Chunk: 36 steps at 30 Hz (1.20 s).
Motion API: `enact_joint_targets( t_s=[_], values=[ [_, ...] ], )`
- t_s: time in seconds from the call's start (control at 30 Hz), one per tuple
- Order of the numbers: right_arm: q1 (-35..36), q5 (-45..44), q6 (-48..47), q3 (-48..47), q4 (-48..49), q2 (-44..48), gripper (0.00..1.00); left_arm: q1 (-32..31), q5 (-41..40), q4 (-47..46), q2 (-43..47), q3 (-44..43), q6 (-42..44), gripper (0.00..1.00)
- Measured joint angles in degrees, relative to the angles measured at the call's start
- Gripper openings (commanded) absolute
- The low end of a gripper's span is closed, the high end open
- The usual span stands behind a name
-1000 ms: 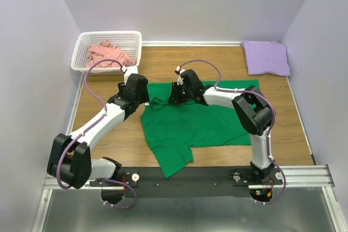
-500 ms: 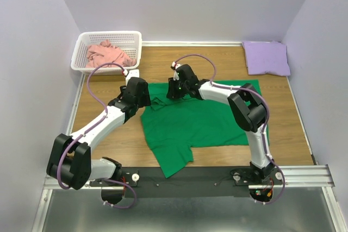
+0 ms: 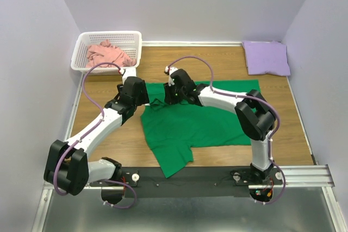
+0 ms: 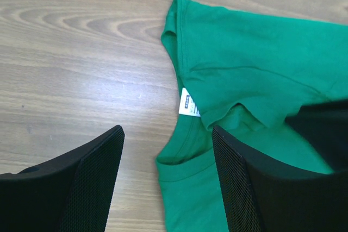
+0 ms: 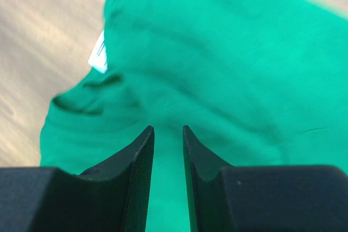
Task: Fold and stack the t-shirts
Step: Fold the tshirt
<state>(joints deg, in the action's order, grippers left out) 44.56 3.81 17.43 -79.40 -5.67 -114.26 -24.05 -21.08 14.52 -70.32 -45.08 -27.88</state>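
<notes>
Your green t-shirt lies spread on the tabletop, collar bunched. Left gripper hangs wide open over the neck label; right gripper, nearly closed and empty, hovers above the shoulder, likely to flatten it.

This is a robot test cell in a lab, not a home. Plain lavender walls box in the work area on three sides, bare and windowless. Inside sits a wood-grain table with a pale edge strip, and along its near side runs a black mounting bar on an aluminium rail, with both arm bases bolted to it. Purple cables loop off the arms in plain sight. The props are sparse and staged: a white lattice basket in the far left corner, shirts laid out on the wood.
</notes>
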Motion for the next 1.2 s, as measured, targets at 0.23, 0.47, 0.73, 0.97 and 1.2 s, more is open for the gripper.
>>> enact_joint_targets(
  t_s=[0.23, 0.47, 0.73, 0.97, 1.2],
  values=[
    [4.1, -4.2, -0.5, 0.4, -1.0, -1.0, 0.34, 0.1, 0.1, -1.2, 0.4, 0.4, 0.2, 0.74],
    [4.5, -11.1, -0.5, 0.4, -1.0, -3.2, 0.35, 0.1, 0.0, -1.6, 0.3, 0.5, 0.2, 0.74],
    [4.5, -14.1, -0.5, -1.2, -1.1, -5.6, 0.38, 0.1, 0.0, -1.7, 0.1, 0.5, 0.4, 0.74],
    [4.5, -14.3, -0.8, -2.7, -1.1, -6.6, 0.41, 0.1, 0.1, -2.1, 0.0, 0.5, 0.4, 0.74],
    [4.5, -16.2, -1.4, -3.0, -1.2, -6.8, 0.08, 0.1, 0.1, -2.3, -0.1, 0.5, 0.4, 0.74]
  ],
)
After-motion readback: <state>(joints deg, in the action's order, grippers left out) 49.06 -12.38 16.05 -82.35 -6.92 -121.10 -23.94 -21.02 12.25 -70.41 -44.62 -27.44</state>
